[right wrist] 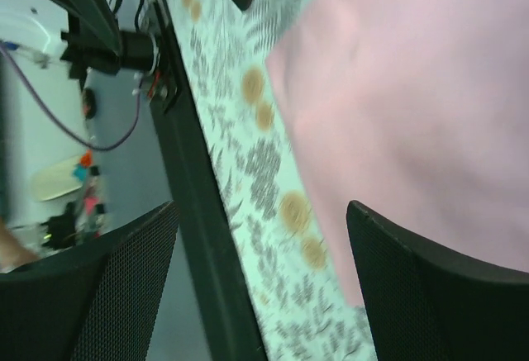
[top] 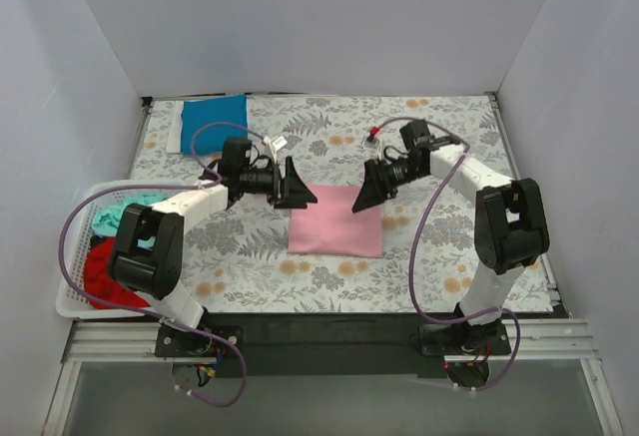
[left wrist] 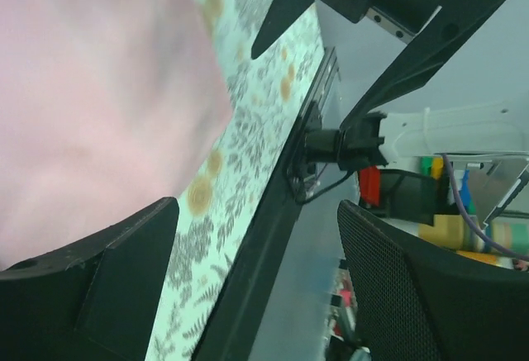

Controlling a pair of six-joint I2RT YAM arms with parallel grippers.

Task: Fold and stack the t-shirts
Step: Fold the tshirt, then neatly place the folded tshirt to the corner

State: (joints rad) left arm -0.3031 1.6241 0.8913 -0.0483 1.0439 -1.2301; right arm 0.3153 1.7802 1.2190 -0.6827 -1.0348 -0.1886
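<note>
Pink shirt (top: 335, 220) folded flat mid-table, left gripper (top: 301, 186) and right gripper (top: 365, 190) spread wide, holding nothing, over its far corners, blue shirt (top: 214, 117) folded far-left.

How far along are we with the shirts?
Done: blue shirt folded at the far left; pink shirt looks folded flat mid-table. In hand: nothing; left fingers and right fingers hover open over pink's far corners. Left: stack pink on blue, then the red garment and teal garment in the basket.
</note>
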